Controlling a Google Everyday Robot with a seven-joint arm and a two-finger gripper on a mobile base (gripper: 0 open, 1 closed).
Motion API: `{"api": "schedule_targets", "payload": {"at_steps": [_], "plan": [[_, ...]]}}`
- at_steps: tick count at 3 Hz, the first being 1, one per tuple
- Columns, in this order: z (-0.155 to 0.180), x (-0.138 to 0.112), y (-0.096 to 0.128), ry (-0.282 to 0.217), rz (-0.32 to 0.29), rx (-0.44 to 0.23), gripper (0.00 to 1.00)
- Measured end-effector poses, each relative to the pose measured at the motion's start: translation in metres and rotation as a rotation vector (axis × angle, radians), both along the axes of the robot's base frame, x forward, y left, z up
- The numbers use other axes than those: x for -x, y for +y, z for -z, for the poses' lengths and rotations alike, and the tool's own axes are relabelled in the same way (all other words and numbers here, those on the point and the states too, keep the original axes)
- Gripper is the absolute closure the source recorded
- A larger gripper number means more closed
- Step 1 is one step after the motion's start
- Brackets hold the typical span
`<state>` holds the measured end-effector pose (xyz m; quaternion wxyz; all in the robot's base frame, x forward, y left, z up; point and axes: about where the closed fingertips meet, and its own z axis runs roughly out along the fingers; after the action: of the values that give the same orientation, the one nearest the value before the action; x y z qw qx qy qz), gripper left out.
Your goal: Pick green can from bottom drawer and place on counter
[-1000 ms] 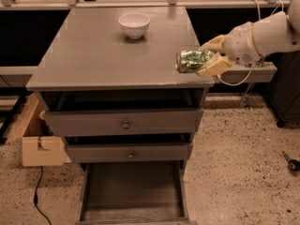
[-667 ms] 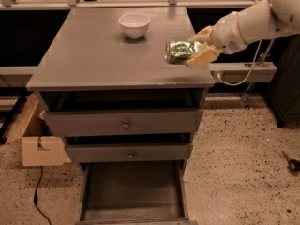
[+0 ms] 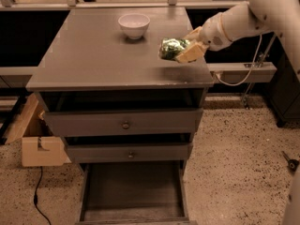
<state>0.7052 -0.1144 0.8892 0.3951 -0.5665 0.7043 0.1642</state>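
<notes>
The tool [image 3: 184,47], at the end of a white jointed arm [image 3: 243,18] reaching in from the right, is clenched on a small shiny green metal can [image 3: 169,48]. Its tan fingers [image 3: 191,53] grip the can's right end. The can lies on its side, in the air above the right part of the wide flat grey table [image 3: 93,55], near the right edge, with a faint shadow on the surface below it.

Farther back on the table, well apart from the can, stands a round white bowl [image 3: 134,25].

Under the table top, two shallow grey drawers with round metal knobs [image 3: 125,124] are partly pulled out. Below them the deep grey wooden bottom drawer [image 3: 133,191] is pulled out the farthest, showing its dark flat floor.

To the left, on the speckled floor [image 3: 234,163], are a tan cardboard box [image 3: 40,149] and a black cable [image 3: 37,205].
</notes>
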Motion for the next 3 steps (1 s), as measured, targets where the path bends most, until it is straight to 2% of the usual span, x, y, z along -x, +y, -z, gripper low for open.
{"api": "schedule_targets", "payload": {"at_steps": [1,2,3], "plan": [[0.020,-0.019,0.006,0.075,0.025,-0.010,0.82],[0.029,-0.033,0.012,0.118,0.030,-0.020,0.60],[0.025,-0.047,0.022,0.109,0.022,-0.029,0.36]]}}
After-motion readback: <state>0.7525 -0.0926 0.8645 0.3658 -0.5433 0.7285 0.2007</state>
